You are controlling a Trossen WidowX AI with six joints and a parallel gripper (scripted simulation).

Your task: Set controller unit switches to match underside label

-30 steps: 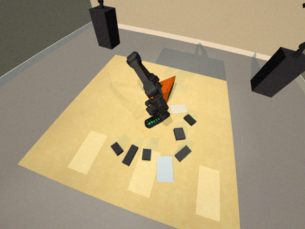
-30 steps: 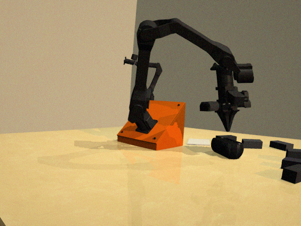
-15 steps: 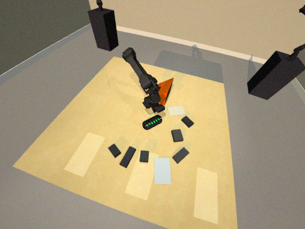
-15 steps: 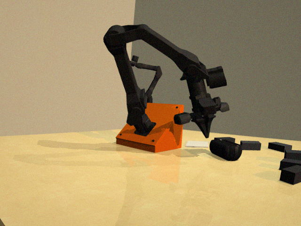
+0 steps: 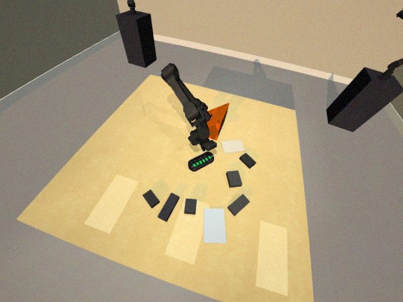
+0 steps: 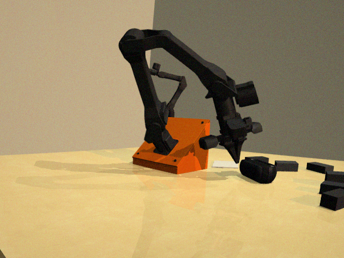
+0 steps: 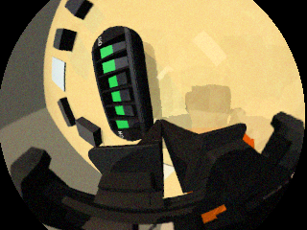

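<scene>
The dark controller unit [image 5: 196,167] [image 6: 257,170] [image 7: 139,81] sits on the bench, long and round-ended, with its switch side up. All six rockers show green ends in a row, towards the left side in the wrist view. The two green patches at the far end look wider than the others. Which ends are pressed down I cannot tell for certain. The underside label is hidden. My gripper [image 6: 236,162] [image 7: 160,123] is shut and empty. Its tips point down beside the unit's near end, on the side towards the arm's base, slightly above the bench.
Dark modules [image 5: 233,178] [image 6: 286,165] [image 7: 65,39] lie in an arc beyond the unit. A white card [image 5: 232,146] [image 6: 224,164] lies near the orange wedge base [image 5: 218,123] [image 6: 183,129]. A pale blue sheet [image 5: 215,226] [image 7: 59,74] lies farther out among the modules.
</scene>
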